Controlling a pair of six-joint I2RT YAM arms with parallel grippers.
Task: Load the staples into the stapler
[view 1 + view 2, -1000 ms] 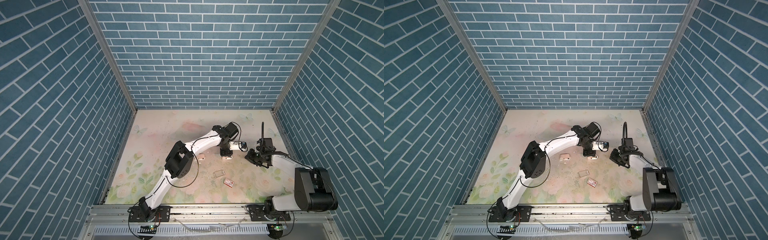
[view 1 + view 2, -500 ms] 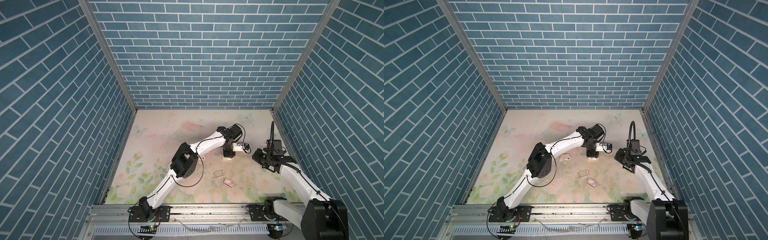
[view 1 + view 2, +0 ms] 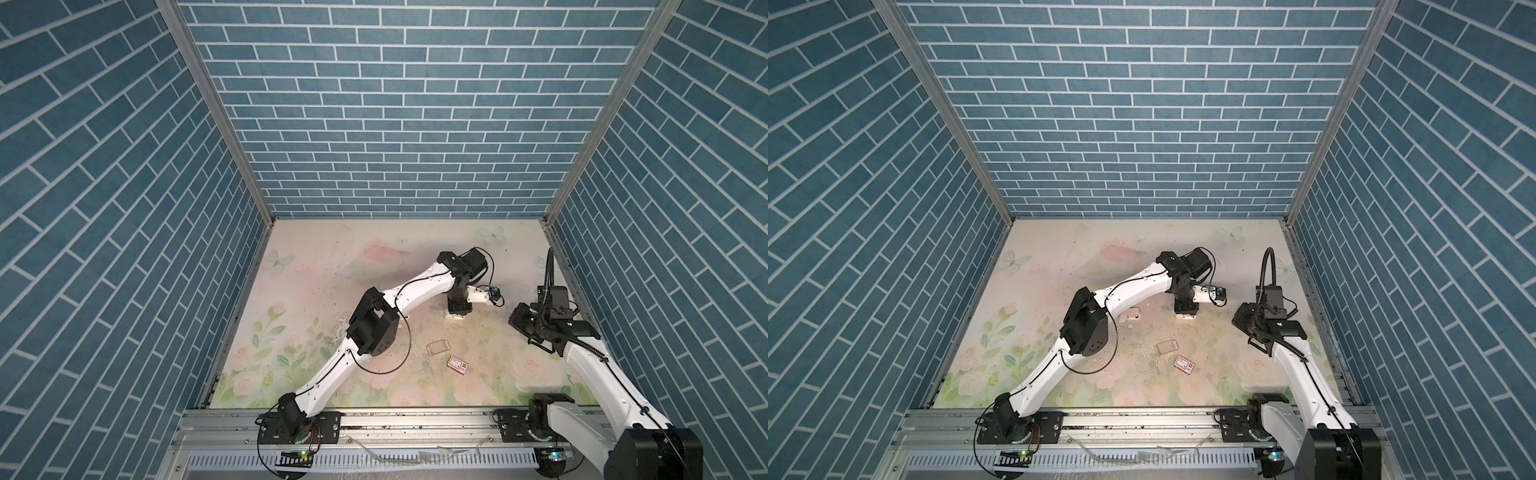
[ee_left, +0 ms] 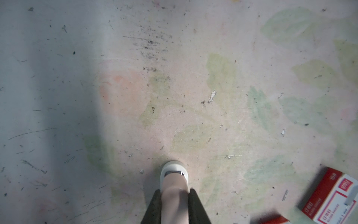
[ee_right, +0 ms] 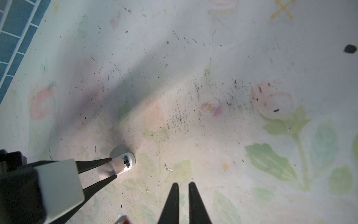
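- A booth of blue brick-patterned walls [image 3: 382, 124] is seen in both top views, floored with a scuffed, speckled floral mat [image 3: 332, 266].
- A red-and-white box [image 3: 458, 365] is laid flat on the mat toward the front edge, and every place below is given from it.
- A short grey strip, seemingly the staples [image 4: 350, 199], is seen lying on the box's top face in the left wrist view. It is too small to be made out in the top views.
- A second red-sided box is set just beside the box, on its far side and not touching it.
- The stapler [image 3: 455, 316], pale pink on a white base, is found beyond both boxes, toward the back wall.
- The stapler is clamped across its body by the left gripper [image 4: 174, 191]. The black fingers [image 4: 155, 207] are pressed against its two sides, and its rounded nose is shown past the fingertips.
- Whether the stapler's base is touching the mat cannot be told.
- The right gripper [image 5: 182, 184] is held over bare mat, well apart from the box, toward the right wall. Its fingers are drawn almost together with only a slit between, and nothing is gripped.
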